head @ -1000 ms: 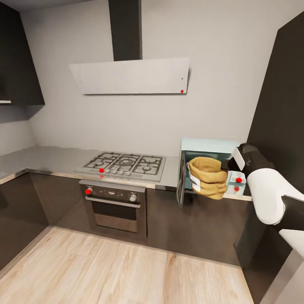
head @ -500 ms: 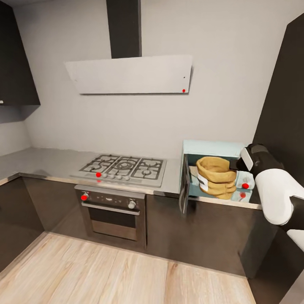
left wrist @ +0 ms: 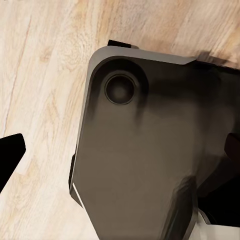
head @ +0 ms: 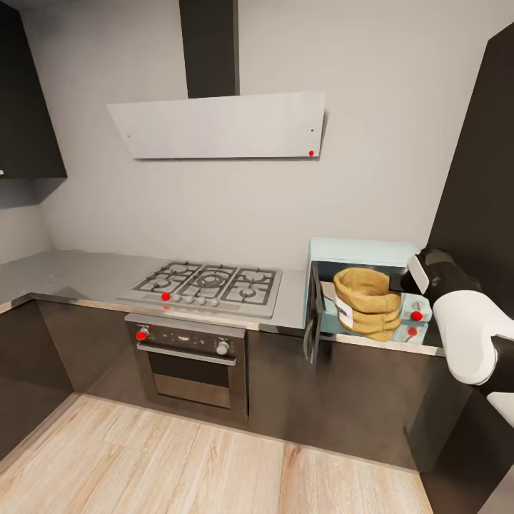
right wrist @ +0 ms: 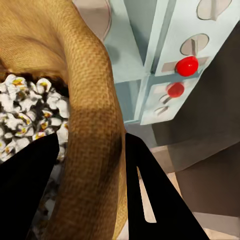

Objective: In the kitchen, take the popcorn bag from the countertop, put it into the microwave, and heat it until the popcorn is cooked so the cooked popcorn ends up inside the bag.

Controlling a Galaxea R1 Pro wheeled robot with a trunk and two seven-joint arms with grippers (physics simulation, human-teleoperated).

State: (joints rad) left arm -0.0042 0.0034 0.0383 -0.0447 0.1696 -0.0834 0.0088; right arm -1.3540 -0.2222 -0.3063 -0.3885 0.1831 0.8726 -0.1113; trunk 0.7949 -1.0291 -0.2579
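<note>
The pale mint-blue microwave [head: 360, 250] stands on the grey countertop [head: 78, 271] at the right, its dark door [head: 312, 323] swung open to the left. The tan popcorn bag [head: 365, 301] sits in the microwave's opening, white label facing left. My right gripper [head: 397, 284] holds the bag's right rim. In the right wrist view its black fingers [right wrist: 150, 192] pinch the rolled rim [right wrist: 92, 150], with white popcorn [right wrist: 25, 112] inside and the panel's red light [right wrist: 188, 65] beyond. My left gripper [left wrist: 120, 155] hangs open above the floor.
A gas hob [head: 210, 282] and a dark built-in oven [head: 189, 353] sit left of the microwave, under a white hood [head: 218, 125]. A tall dark cabinet [head: 478, 178] rises close at the right. The left wrist view shows my dark base [left wrist: 150, 150] over the wooden floor [left wrist: 45, 75].
The head view has shifted as the robot came closer. My right gripper has carried the bag to the right and deeper into the microwave's opening.
</note>
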